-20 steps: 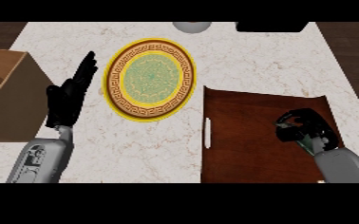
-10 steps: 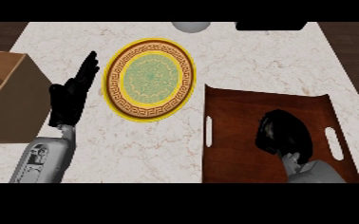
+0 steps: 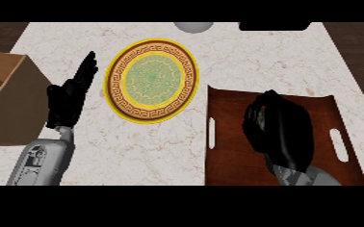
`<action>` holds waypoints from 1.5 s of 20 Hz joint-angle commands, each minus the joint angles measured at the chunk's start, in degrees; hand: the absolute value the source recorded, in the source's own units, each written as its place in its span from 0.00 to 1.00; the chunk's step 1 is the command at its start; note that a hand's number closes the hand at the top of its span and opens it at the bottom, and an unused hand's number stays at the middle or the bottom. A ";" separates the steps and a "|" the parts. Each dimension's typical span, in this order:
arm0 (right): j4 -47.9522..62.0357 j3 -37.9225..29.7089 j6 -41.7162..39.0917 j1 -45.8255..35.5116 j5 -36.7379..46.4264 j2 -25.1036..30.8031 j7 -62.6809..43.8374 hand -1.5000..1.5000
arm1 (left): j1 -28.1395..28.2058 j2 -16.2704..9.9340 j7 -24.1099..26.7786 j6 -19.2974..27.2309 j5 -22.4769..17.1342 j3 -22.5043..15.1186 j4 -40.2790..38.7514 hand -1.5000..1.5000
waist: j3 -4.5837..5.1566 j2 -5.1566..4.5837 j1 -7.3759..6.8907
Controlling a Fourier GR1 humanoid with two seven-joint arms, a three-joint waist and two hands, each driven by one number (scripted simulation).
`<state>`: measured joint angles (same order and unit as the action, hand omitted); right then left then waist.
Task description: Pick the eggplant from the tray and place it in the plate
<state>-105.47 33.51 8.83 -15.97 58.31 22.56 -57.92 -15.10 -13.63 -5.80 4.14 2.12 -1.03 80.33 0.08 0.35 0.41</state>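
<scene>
**Right hand now over the middle of the tray, eggplant hidden beneath it**

A second ago the right hand (image 3: 279, 127) sat near the tray's right edge, over by the handle slot. It has since travelled leftward and now covers the centre of the brown tray (image 3: 231, 166), back of the hand up, fingers curled downward. No eggplant shows anywhere on the tray's bare surface, on the desk (image 3: 149, 149) or on the plate, so it most likely lies under that hand. The dark hand hides it entirely, so I cannot say for sure that the fingers are closed around it rather than merely arched above it.

The plate (image 3: 151, 81), yellow-rimmed with a green centre, has not moved; it stands to the left of the tray, a strip of desk between them, and holds nothing.

The left hand (image 3: 71, 96) rests where it was, open with fingers up, just left of the plate.

For the task, this reads as the lift stage: the reach is done and the hand is rising, the carry to the plate is still to come. The carry would go up and to the left, over the tray's raised left wall.
</scene>
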 commanded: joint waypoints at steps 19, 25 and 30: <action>40.76 -0.11 14.40 -36.50 -12.99 -22.50 6.45 1.00 | -1.56 2.69 1.15 -0.62 2.28 -0.65 -1.11 0.50 | -0.05 -0.87 -2.66; 58.30 3.03 13.87 -44.73 -18.00 -22.54 9.02 1.00 | -1.38 3.26 0.67 -1.84 2.38 -2.04 -0.06 0.50 | 0.00 -1.44 -4.58; 65.56 3.03 18.00 -45.03 -26.49 -22.55 9.24 1.00 | -3.10 2.87 -0.10 -2.59 2.28 -1.91 0.59 0.50 | -0.04 -1.76 -5.93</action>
<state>-46.54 36.92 23.33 -59.99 37.41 0.11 -49.48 -18.31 -10.77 -6.58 2.27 4.26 -2.42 80.48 0.05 -1.06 -4.27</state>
